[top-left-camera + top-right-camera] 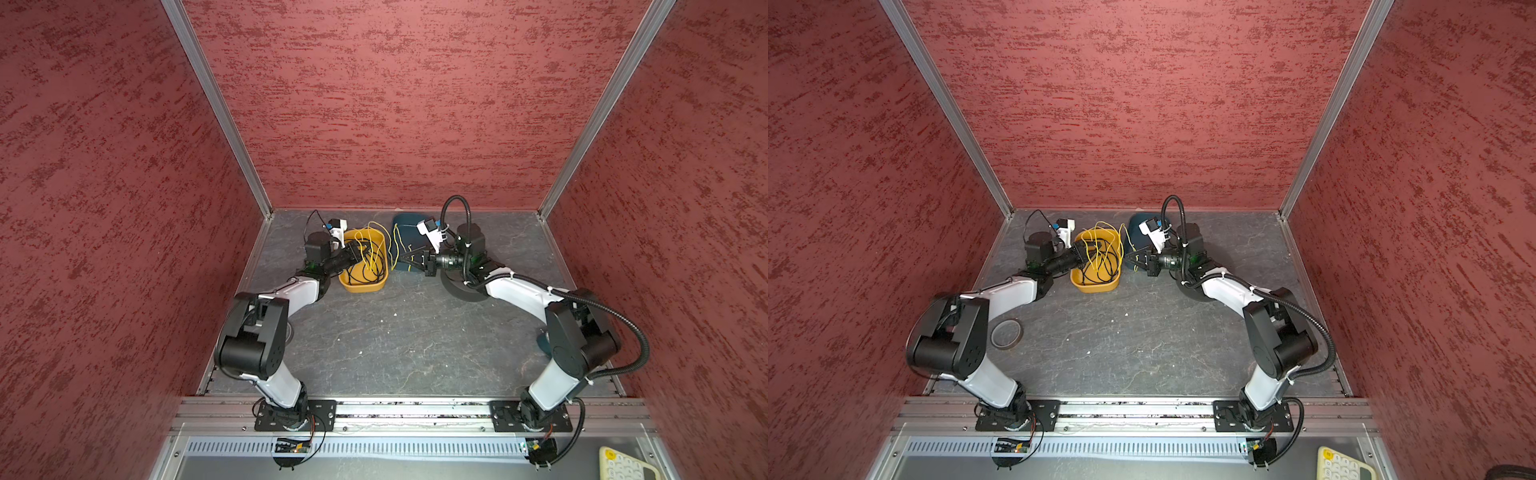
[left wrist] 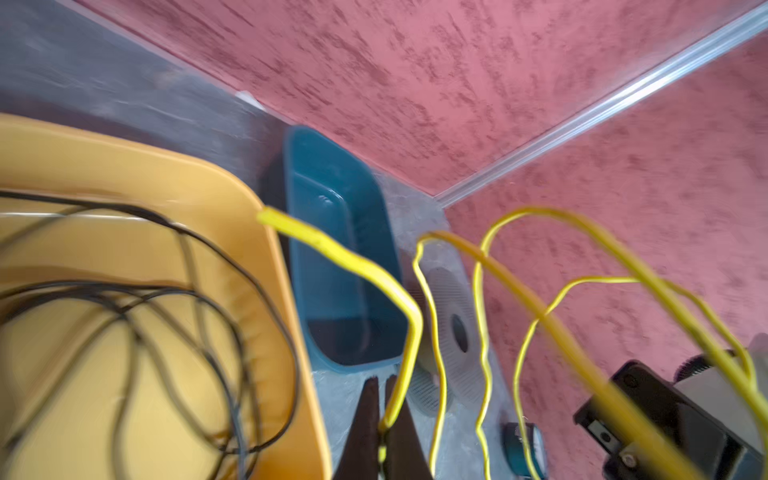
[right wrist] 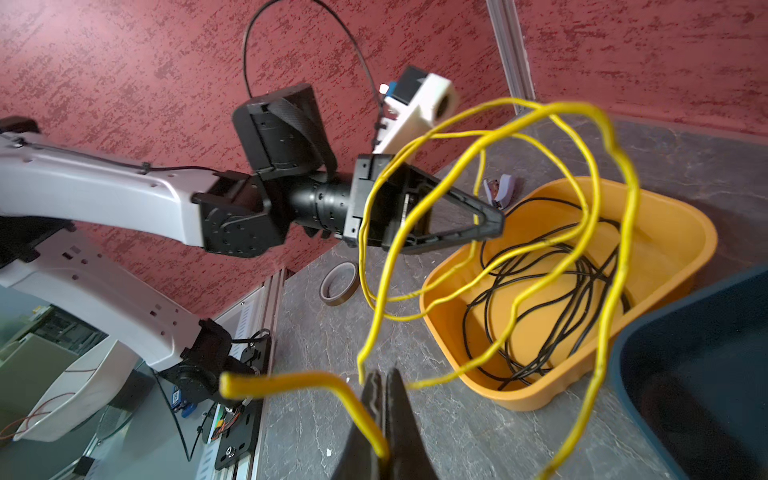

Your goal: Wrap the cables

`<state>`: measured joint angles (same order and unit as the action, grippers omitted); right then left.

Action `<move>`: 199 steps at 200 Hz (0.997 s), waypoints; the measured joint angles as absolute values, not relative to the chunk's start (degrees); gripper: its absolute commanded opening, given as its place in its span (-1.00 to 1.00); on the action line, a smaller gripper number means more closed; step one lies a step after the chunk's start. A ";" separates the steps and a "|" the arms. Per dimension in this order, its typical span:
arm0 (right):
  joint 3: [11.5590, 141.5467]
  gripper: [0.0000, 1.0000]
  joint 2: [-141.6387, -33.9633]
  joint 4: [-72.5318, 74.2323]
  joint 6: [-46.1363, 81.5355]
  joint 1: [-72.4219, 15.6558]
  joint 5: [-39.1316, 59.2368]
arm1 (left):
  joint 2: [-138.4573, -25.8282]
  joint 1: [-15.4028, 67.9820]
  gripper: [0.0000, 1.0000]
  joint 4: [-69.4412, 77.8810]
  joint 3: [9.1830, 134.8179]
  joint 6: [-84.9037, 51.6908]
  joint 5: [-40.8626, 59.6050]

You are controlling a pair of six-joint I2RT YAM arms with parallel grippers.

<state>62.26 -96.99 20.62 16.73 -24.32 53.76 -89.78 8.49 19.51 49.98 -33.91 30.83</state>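
Over the yellow bin (image 1: 363, 287), my left gripper (image 2: 381, 382) is pinched on the wire (image 3: 286, 380) close to one end. The right gripper (image 3: 382, 386) is clamped near the other end, by the blue bin (image 2: 332, 232). The wire droops between them in loose loops above the black cable (image 2: 95, 286) in the yellow bin. I'd call this the gather step, with nothing wound yet. Next I'd bring the hands closer, stack the loops, then wind a tail round without snagging that black cable.

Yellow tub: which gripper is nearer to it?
Left. The left gripper hangs over the yellow tub; the right gripper is outside its rim, toward the blue bin.
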 measured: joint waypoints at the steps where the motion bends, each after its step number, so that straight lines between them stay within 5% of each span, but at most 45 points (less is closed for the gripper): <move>1: 62.28 -1.00 -96.99 20.49 16.78 -24.16 53.74 | -89.49 8.40 -1.00 18.98 50.06 -33.63 30.50; 62: 68.73 -1.00 -94.37 5.61 23.77 1.02 42.83 | -66.50 -4.40 -1.00 -8.84 52.10 -22.81 11.62; 114: 84.71 -1.00 -96.20 -15.07 25.98 14.85 21.82 | -63.72 -5.56 -1.00 -21.10 52.07 -16.88 -10.26; 199: 91.72 -1.00 -100.68 -33.28 18.81 22.39 -9.74 | -67.13 -15.51 -1.00 -22.98 52.07 -15.57 -12.64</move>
